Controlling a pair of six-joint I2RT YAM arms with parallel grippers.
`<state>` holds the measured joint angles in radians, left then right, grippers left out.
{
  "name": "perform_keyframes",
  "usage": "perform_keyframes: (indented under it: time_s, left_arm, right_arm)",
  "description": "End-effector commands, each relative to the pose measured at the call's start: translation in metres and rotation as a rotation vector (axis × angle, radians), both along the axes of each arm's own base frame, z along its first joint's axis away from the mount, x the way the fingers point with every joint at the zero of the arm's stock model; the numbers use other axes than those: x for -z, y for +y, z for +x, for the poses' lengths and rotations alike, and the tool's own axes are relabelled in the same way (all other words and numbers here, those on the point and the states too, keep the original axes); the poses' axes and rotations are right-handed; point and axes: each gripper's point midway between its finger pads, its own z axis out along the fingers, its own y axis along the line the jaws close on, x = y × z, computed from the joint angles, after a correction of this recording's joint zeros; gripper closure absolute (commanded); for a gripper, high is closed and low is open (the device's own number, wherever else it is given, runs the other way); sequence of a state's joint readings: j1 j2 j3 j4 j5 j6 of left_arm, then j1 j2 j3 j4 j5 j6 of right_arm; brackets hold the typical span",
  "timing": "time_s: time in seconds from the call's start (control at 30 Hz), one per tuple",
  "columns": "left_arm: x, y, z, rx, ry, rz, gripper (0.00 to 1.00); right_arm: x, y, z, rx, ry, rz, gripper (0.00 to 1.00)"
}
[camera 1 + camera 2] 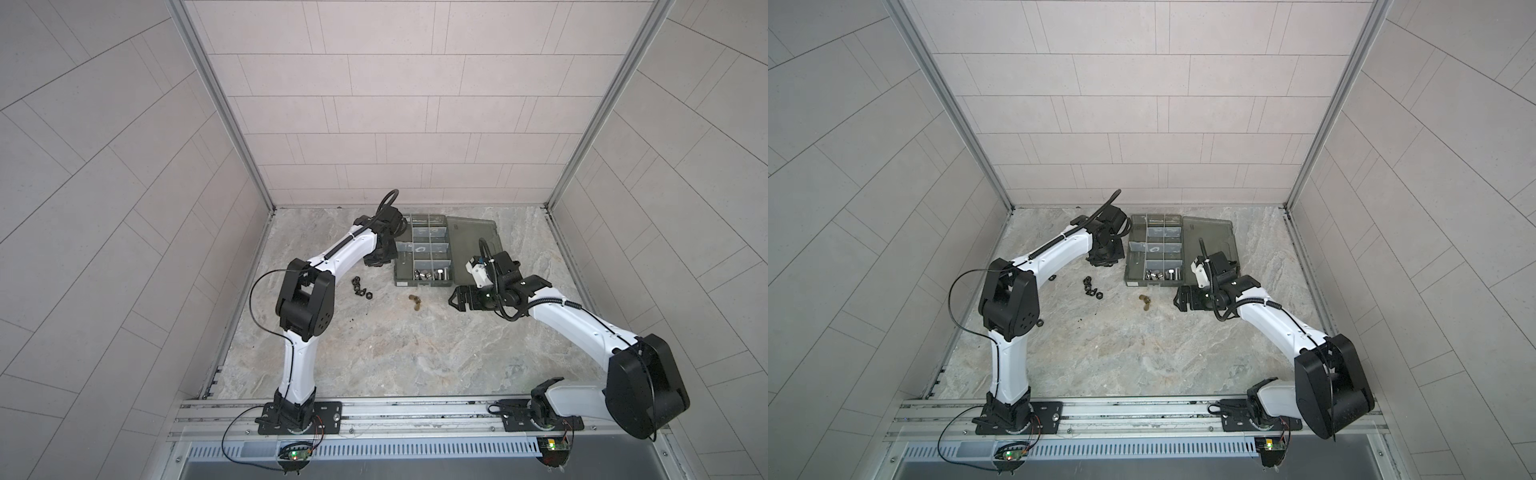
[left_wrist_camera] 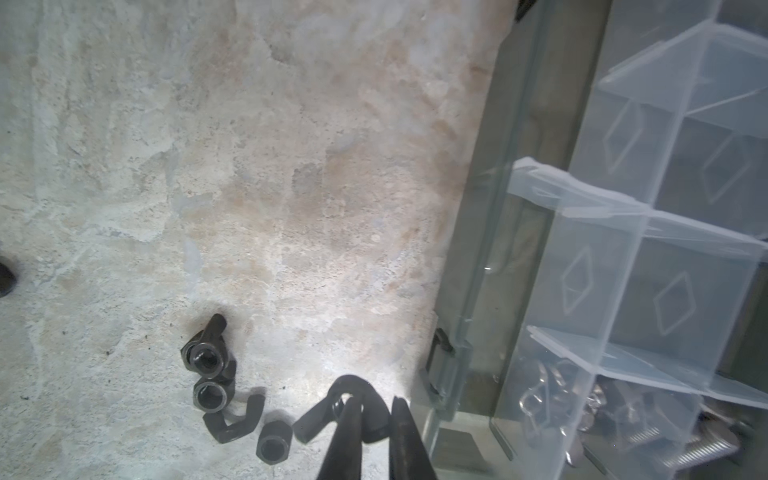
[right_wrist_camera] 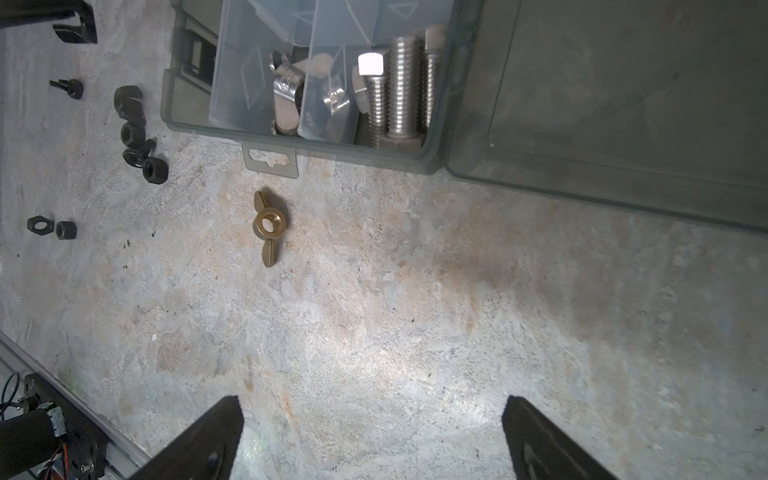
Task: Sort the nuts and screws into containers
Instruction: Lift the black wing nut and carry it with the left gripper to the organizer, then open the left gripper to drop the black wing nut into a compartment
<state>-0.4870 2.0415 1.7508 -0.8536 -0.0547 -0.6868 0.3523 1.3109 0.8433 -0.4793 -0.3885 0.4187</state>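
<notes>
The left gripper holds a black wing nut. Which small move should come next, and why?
Probably move the left gripper, with the black wing nut, over the organizer box beside it: the jaws are shut on the nut, and the lid lies open.

You are looking into a robotics lab cell: panelled walls (image 1: 395, 104) are boxing in a marbled tabletop (image 1: 374, 353), whose near-edge aluminium rail (image 1: 415, 409) is carrying robot arms (image 1: 297, 361).

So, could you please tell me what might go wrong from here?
1. The left hand grips the black wing nut only at the tip; it could twist out on the way to the box.
2. The box wall stands close beside that hand; a low carry might bump and shift it.
</notes>
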Motion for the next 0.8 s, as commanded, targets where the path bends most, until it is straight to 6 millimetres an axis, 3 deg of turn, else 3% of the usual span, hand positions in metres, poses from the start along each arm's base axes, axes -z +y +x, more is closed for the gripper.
perform_keyframes:
  time_s: [0.0,0.1,0.43,0.77]
  left_arm:
    - [-0.028,-0.010,-0.002,0.017,-0.047,-0.003,0.90]
    - [-0.031,-0.026,-0.002,0.040,-0.063,-0.013,0.90]
    - [-0.016,-0.073,-0.002,0.104,-0.042,-0.043,0.90]
    - [0.000,-0.077,-0.003,0.107,-0.016,-0.024,0.90]
  right_arm:
    - [-0.013,-0.002,0.002,-0.002,-0.031,-0.004,0.01]
    - [-0.016,-0.003,0.001,-0.002,-0.036,-0.005,0.01]
    - [-0.019,-0.007,-0.005,-0.004,-0.051,-0.018,0.01]
    - [-0.022,-0.011,-0.005,0.015,-0.073,-0.025,0.01]
